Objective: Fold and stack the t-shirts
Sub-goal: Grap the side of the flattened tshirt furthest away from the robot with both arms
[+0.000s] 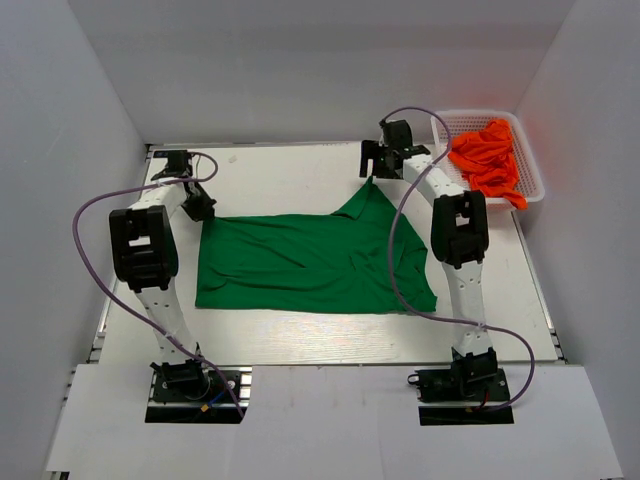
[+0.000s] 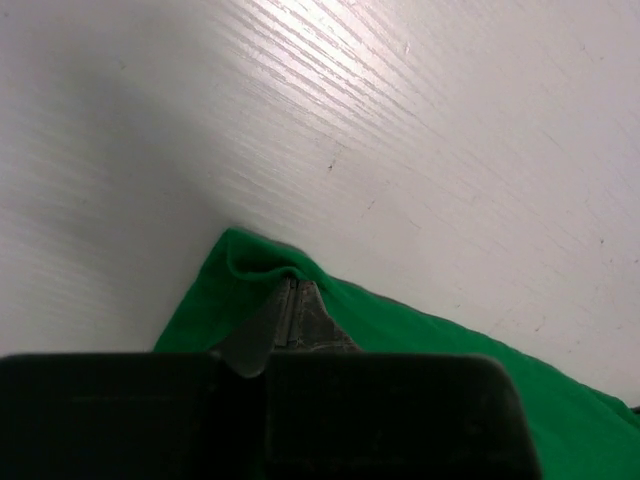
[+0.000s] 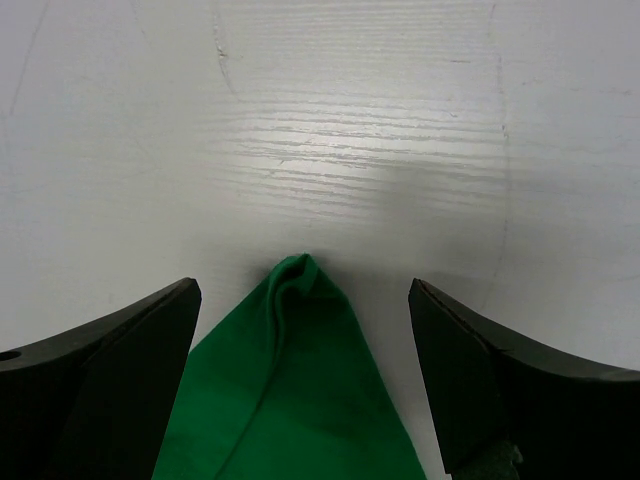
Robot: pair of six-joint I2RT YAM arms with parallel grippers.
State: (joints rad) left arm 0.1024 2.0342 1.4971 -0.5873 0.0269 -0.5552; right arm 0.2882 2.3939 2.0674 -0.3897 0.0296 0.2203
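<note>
1. The worktop shows bare white strips along the upper and lower edges of the cloth in the overhead frame, with open room at upper centre.
2. The green t-shirt lies spread across frame centre. Its lower hem is straight and its upper right edge rises to a point.
3. A white basket at upper right holds the crumpled orange t-shirts, with one fold hanging over its lower rim.
4. The left tool is clenched on the green t-shirt's upper left corner.
5. The right tool is released, its fingers spread wide either side of the pointed tip and touching neither side.
</note>
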